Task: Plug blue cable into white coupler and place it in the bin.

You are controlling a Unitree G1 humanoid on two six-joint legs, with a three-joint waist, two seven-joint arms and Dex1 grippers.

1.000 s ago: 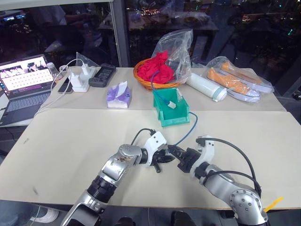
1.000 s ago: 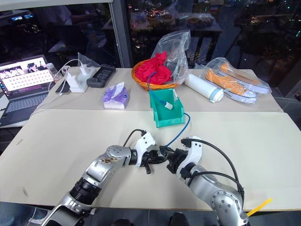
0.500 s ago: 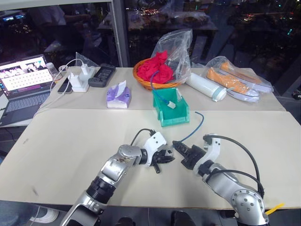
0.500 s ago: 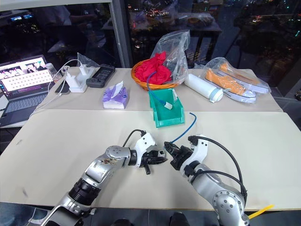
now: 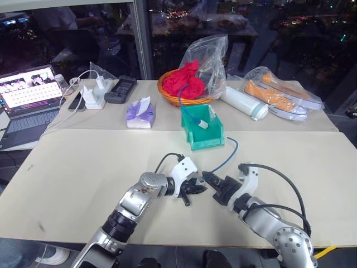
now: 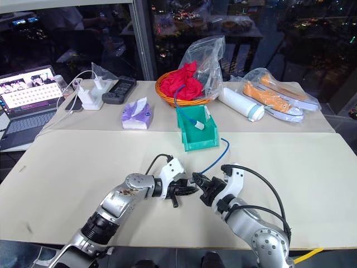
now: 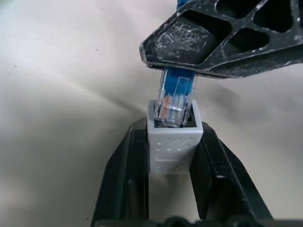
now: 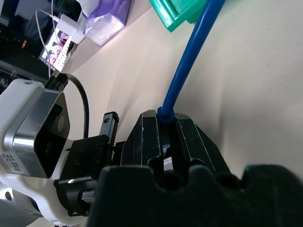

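While the plug tip sits in the mouth of the white coupler, it is not fully seated: most of the clear plug body stands proud of the socket, so the mating step is mid-way at best. Left claw is clamped on the coupler, one black finger on each side of the block, held just over the worktop. Right claw is clenched on the blue cable right behind its plug, pointing it into the socket head-on. Both claws meet near the front middle of the worktop. From the right claw the cable arcs up and back toward the bin, which sits well apart, behind the claws, in front of the orange basket. Another blue cable end and a small white piece already lie in the bin.

Done: both parts picked up, aligned, plug started. Left, as I judge it: push the plug home, then carry the joined pair to the bin and drop it in.
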